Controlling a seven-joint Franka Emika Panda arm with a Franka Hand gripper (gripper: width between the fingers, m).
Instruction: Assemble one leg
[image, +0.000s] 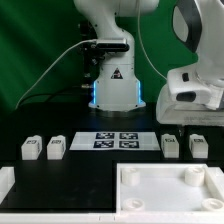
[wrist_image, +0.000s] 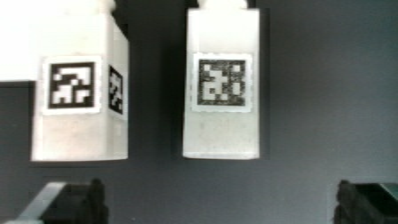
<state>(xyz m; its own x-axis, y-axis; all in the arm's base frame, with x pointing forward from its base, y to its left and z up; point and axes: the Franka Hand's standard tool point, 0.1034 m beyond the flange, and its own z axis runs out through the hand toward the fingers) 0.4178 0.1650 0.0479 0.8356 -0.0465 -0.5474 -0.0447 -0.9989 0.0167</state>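
Observation:
Four small white legs with black-and-white tags lie in a row on the black table. Two are at the exterior view's left (image: 30, 148) (image: 56, 147) and two at its right (image: 170, 145) (image: 198, 146). My gripper (image: 188, 110) hangs above the right pair. The wrist view shows two legs side by side, one (wrist_image: 80, 95) and the other (wrist_image: 222, 85). My gripper (wrist_image: 217, 205) is open and empty, its dark fingertips (wrist_image: 71, 202) spread wide and clear of both legs. The large white panel (image: 140, 190) with round corner sockets lies at the front right.
The marker board (image: 115, 140) lies flat between the two pairs of legs, in front of the robot base (image: 115, 85). A white piece (image: 5, 185) sits at the front left edge. A green backdrop stands behind.

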